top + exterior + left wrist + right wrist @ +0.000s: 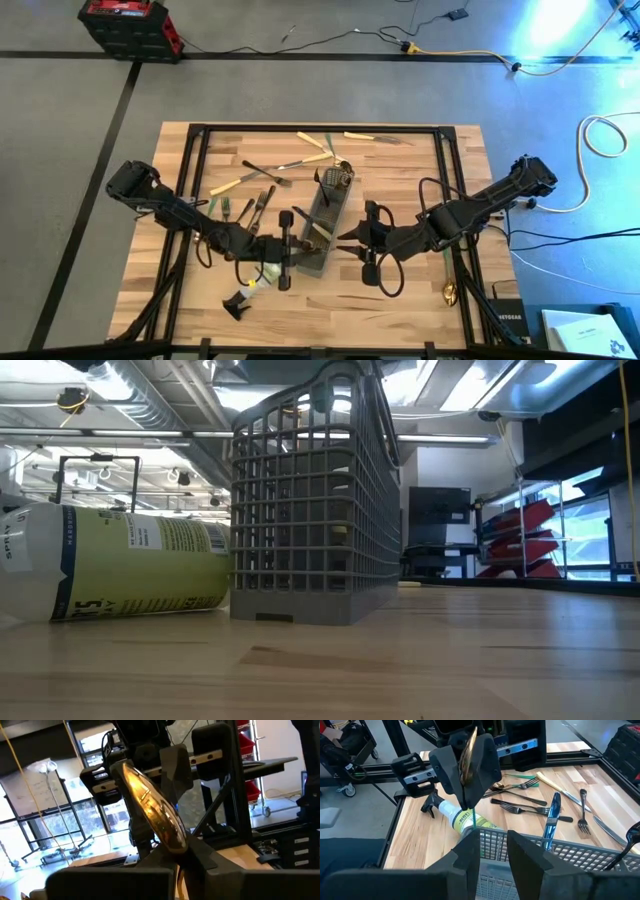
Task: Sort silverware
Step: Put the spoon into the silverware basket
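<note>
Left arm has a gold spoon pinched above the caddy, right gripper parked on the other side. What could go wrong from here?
1. The left gripper pinches the gold spoon by its neck alone; the curved, slick surface may slip or swing on release.
2. The spray bottle lies against the grey mesh caddy right under that arm; a descent could knock either.
3. The right gripper sits close to the caddy's other side, so the arms may clash.

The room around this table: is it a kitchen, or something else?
Likely a workshop or lab, not a kitchen: cables trail over bare concrete floor, a red toolbox sits there, and red bins line racks behind.
</note>
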Controlling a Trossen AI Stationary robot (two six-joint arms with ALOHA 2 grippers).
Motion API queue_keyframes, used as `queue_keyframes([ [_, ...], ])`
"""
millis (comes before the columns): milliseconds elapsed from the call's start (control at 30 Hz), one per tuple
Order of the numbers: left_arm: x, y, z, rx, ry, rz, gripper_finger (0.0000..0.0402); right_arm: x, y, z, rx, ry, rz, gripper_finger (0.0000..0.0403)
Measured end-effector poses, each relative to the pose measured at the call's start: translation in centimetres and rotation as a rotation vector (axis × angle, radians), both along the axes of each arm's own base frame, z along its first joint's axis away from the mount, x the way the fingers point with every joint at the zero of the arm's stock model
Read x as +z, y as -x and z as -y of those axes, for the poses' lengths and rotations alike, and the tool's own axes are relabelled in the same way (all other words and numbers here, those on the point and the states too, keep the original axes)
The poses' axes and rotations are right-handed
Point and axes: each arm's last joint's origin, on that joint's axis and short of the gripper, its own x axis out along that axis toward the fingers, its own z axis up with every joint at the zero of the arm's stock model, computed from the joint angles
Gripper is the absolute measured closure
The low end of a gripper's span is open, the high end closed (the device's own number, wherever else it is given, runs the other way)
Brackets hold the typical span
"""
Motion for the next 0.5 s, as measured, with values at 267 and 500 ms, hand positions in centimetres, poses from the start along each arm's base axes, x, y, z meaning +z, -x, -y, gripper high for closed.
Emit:
queue_keyframes([
  [267,-0.7,-0.1,0.0,0.006,-0.048,-0.071,0.0402,0.0,0.0,0.0,0.0,-0.001,0.001,0.0322],
  [500,-1.5,-0.1,-0.1,0.051,-0.084,-0.147,0.0402,0.0,0.0,0.0,0.0,0.0,0.001,0.0322],
])
